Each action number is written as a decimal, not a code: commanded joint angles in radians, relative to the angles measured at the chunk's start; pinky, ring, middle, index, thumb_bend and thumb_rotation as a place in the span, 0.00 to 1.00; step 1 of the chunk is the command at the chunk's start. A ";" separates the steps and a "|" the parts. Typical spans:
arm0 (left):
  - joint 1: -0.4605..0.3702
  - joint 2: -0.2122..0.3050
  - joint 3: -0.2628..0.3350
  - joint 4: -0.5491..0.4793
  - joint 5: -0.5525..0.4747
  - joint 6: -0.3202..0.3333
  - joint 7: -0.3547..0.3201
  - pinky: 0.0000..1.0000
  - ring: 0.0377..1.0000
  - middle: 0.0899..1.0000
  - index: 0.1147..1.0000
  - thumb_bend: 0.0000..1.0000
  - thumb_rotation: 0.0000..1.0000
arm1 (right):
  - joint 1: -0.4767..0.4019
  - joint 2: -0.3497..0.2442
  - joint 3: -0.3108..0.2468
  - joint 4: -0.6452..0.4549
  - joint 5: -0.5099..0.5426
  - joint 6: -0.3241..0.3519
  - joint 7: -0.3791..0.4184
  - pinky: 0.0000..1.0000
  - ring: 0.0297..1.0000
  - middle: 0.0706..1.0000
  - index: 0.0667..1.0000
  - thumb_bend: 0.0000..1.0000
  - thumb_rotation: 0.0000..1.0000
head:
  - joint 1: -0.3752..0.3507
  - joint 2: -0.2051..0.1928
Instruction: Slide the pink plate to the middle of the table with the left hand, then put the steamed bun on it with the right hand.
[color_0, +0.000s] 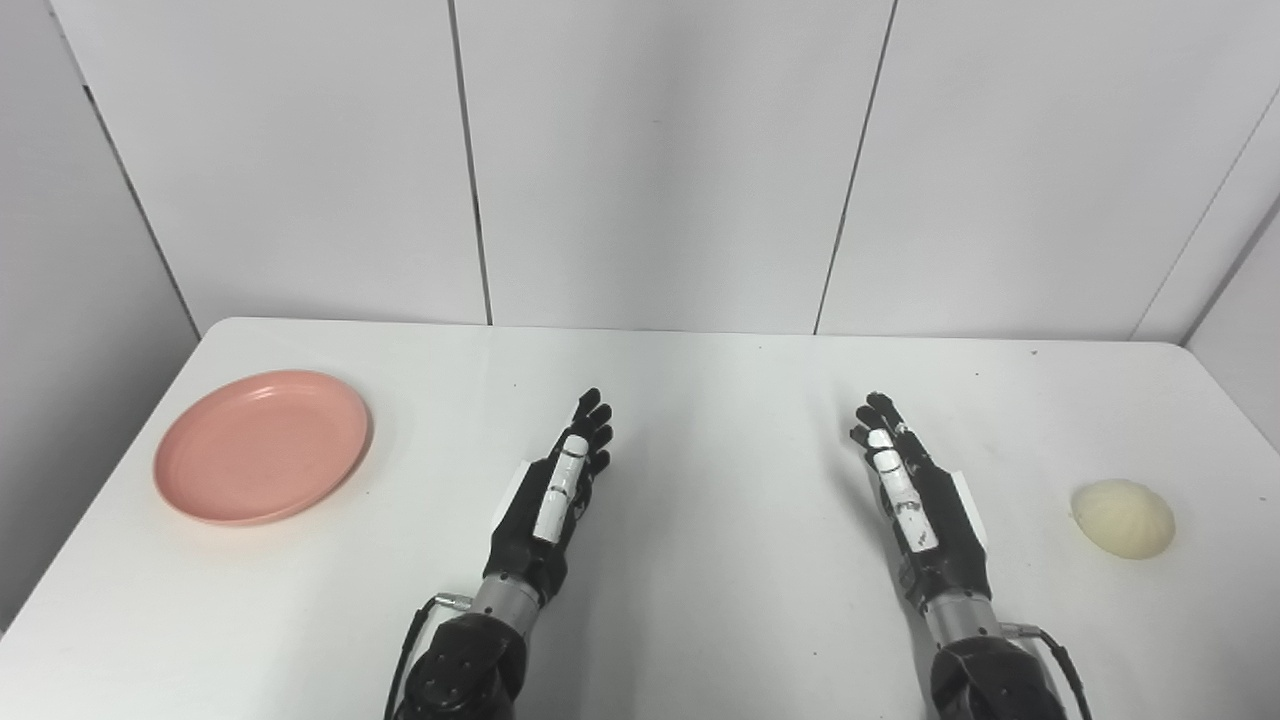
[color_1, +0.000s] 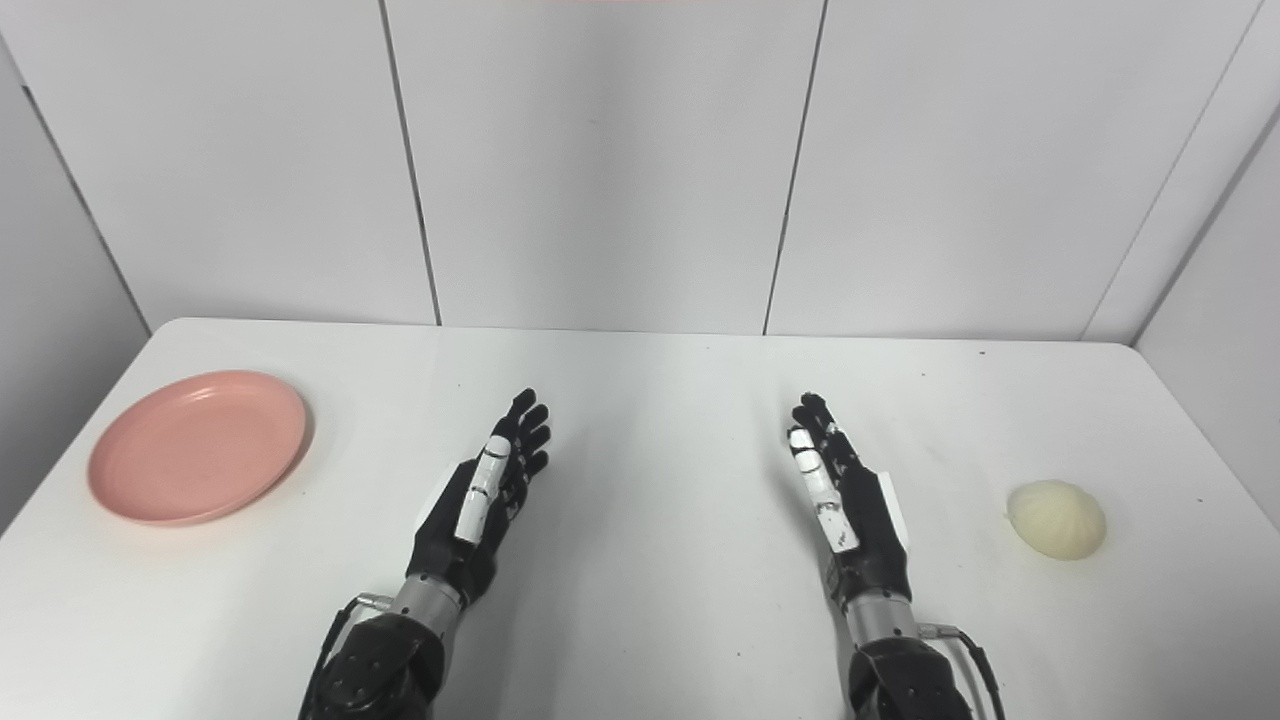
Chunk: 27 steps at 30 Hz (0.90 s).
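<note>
A white desk (color_0: 700, 620) stood before pale wall panels. The pink plate (color_0: 262, 446) lay near the desk's left edge, well apart from the left hand (color_0: 560, 490). The bun (color_0: 1122, 518) sat near the right edge, apart from the right hand (color_0: 915, 495). Both hands rested mid-desk with fingers stretched forward and spread a little, holding nothing.

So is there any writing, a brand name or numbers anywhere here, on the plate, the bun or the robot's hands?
None that can be read: the pink plate, steamed bun, table and wall panels are plain. The white strips on the left hand and right hand carry small dark marks, too small to read.
</note>
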 joint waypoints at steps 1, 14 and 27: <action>-0.004 -0.001 -0.004 0.030 0.017 0.003 0.012 1.00 1.00 1.00 1.00 0.52 1.00 | -0.043 -0.004 -0.010 -0.011 0.021 -0.038 0.014 1.00 0.92 0.92 0.91 0.73 0.77 | 0.001 -0.001; -0.044 -0.018 -0.025 0.209 0.087 -0.130 0.061 1.00 1.00 1.00 1.00 0.61 1.00 | -0.020 -0.044 -0.029 0.013 0.044 -0.069 0.057 1.00 0.95 0.94 0.95 0.52 0.86 | 0.197 -0.110; -0.071 -0.035 -0.002 0.303 0.070 -0.218 0.082 1.00 1.00 1.00 1.00 0.60 1.00 | -0.020 -0.048 -0.032 0.024 0.055 -0.069 0.080 1.00 0.94 0.95 0.96 0.48 0.91 | 0.217 -0.162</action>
